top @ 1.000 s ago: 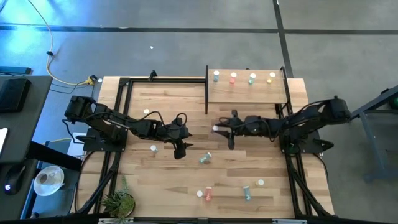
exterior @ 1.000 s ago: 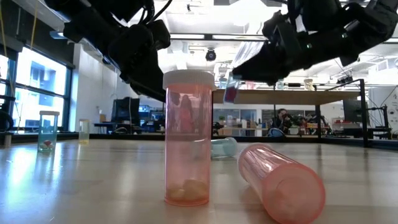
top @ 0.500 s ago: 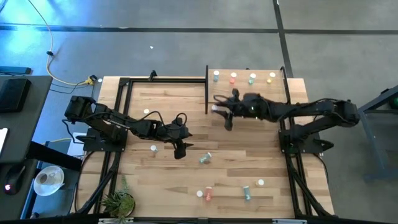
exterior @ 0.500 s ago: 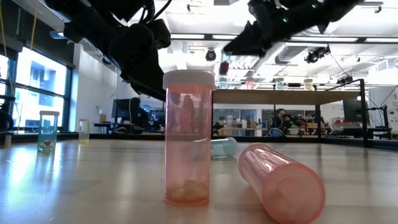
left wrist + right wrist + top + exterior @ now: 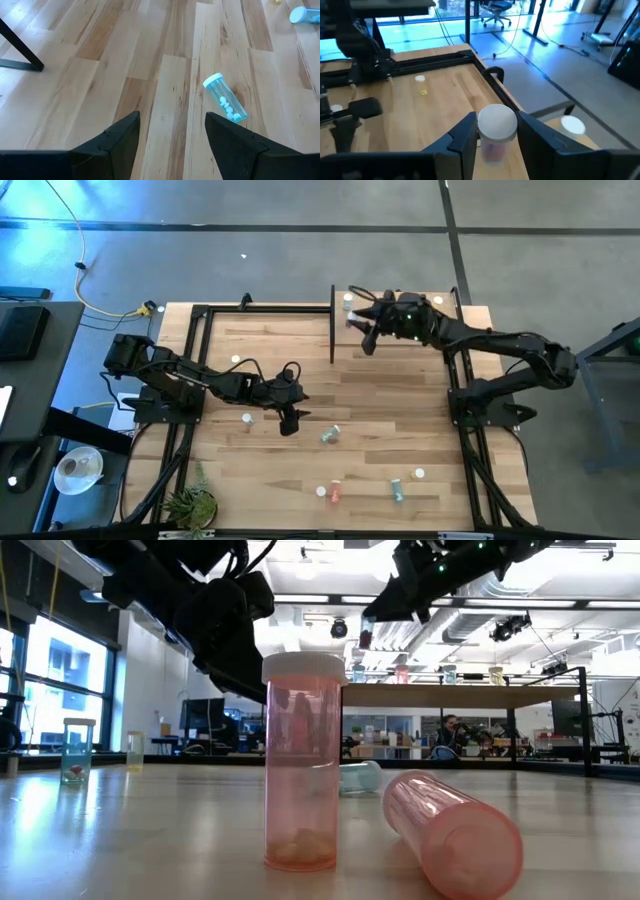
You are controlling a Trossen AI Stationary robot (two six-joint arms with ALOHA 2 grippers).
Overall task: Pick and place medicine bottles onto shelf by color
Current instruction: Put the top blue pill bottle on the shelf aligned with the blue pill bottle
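The right gripper [image 5: 360,330], jaws clamped on a blue white-capped medicine bottle [image 5: 495,131], hovers over the light-wood shelf's [image 5: 400,330] left end. Lower it upright beside the matching blue bottle. The left gripper [image 5: 290,420] waits over the desk [image 5: 400,410], jaws wide, empty.

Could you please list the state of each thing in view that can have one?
Right claw: shut on a blue bottle, raised over the shelf.
Left claw: open, empty, above the table.
Four shelf bottles: upright in a row.
Blue bottle: lying on its side.
Near pink bottle: upright, capped.
Second pink bottle: lying on its side.
Teal bottle: upright.
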